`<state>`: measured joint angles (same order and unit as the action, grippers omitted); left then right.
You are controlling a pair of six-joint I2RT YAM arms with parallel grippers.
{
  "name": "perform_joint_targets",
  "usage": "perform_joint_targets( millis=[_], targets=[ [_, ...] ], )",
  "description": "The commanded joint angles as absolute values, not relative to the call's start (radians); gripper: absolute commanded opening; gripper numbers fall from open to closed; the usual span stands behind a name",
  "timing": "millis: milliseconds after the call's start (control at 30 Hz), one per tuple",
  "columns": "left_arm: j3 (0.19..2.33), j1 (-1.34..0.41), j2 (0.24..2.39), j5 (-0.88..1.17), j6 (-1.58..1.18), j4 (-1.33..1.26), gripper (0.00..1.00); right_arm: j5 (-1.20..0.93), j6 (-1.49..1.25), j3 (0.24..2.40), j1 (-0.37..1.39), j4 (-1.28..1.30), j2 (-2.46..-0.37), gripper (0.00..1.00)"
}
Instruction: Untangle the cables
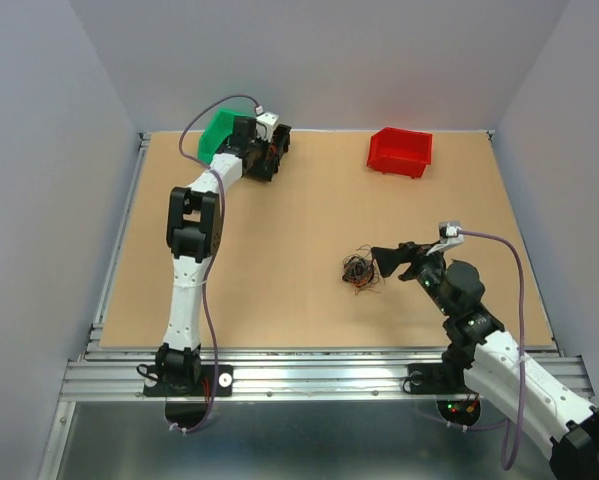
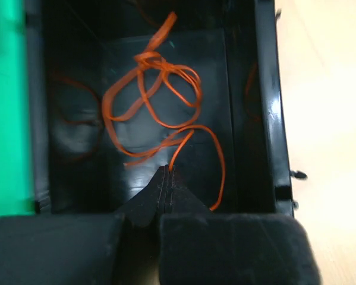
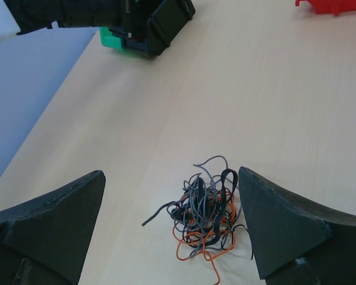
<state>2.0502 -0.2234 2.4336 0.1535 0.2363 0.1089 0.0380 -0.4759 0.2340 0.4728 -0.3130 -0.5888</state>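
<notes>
The cables [image 3: 207, 214] lie on the table as a small tangled bunch of orange, black and grey wires, also seen in the top view as the cables [image 1: 359, 270]. My right gripper [image 3: 170, 173] stands open just above and behind the bunch, one finger on each side, touching nothing; from above, the right gripper [image 1: 399, 258] is just right of the bunch. One loose orange cable [image 2: 154, 101] lies looped inside a black bin [image 2: 267, 119]. My left gripper [image 2: 166, 170] is shut on the near end of that orange cable, down inside the bin.
A green bin [image 1: 217, 135] stands against the black bin [image 1: 277, 140] at the back left. A red bin [image 1: 399, 150] stands at the back right. Grey walls close the table's sides and back.
</notes>
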Motion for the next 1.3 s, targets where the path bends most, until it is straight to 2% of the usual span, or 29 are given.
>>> perform_joint_targets(
  millis=[0, 33, 67, 100, 133, 200, 267, 500, 800, 1067, 1100, 1233, 1267],
  targets=[
    [2.229, -0.233, 2.441, 0.153, 0.233, 0.214, 0.03, 0.038, -0.497, 0.253, 0.482, -0.328, -0.598, 0.98],
    [2.226, -0.233, 2.436, 0.155, 0.239, 0.216, 0.03, 0.035, -0.497, 0.253, 0.482, -0.33, -0.604, 0.98],
    [2.214, -0.233, 2.404, 0.153, 0.25, 0.212, 0.2, 0.032, -0.503, 0.253, 0.482, -0.336, -0.615, 0.98],
    [2.16, -0.233, 2.378, 0.14, 0.256, 0.172, 0.28, 0.029, -0.503, 0.252, 0.483, -0.34, -0.621, 0.98],
    [2.122, -0.233, 2.315, 0.135, 0.261, 0.144, 0.41, 0.026, -0.506, 0.249, 0.483, -0.353, -0.627, 0.98],
    [2.016, -0.232, 2.254, 0.115, 0.276, 0.066, 0.54, 0.025, -0.508, 0.245, 0.482, -0.362, -0.64, 0.98],
    [1.981, -0.233, 2.197, 0.098, 0.287, 0.042, 0.56, 0.021, -0.509, 0.242, 0.482, -0.374, -0.65, 0.98],
    [2.064, -0.229, 2.22, -0.056, 0.317, 0.038, 0.58, 0.017, -0.505, 0.242, 0.483, -0.393, -0.67, 0.98],
    [2.284, -0.229, 2.427, -0.202, 0.383, 0.098, 0.61, 0.017, -0.5, 0.239, 0.482, -0.376, -0.65, 0.99],
    [2.24, -0.227, 2.457, -0.175, 0.388, 0.106, 0.61, 0.025, -0.505, 0.241, 0.482, -0.364, -0.643, 0.99],
    [2.238, -0.227, 2.46, -0.178, 0.388, 0.112, 0.6, 0.025, -0.503, 0.241, 0.482, -0.362, -0.65, 0.99],
    [2.223, -0.222, 2.476, -0.204, 0.379, 0.118, 0.36, 0.021, -0.506, 0.244, 0.482, -0.365, -0.666, 0.99],
    [2.215, -0.219, 2.476, -0.203, 0.376, 0.117, 0.23, 0.021, -0.509, 0.245, 0.482, -0.365, -0.667, 0.99]
  ],
)
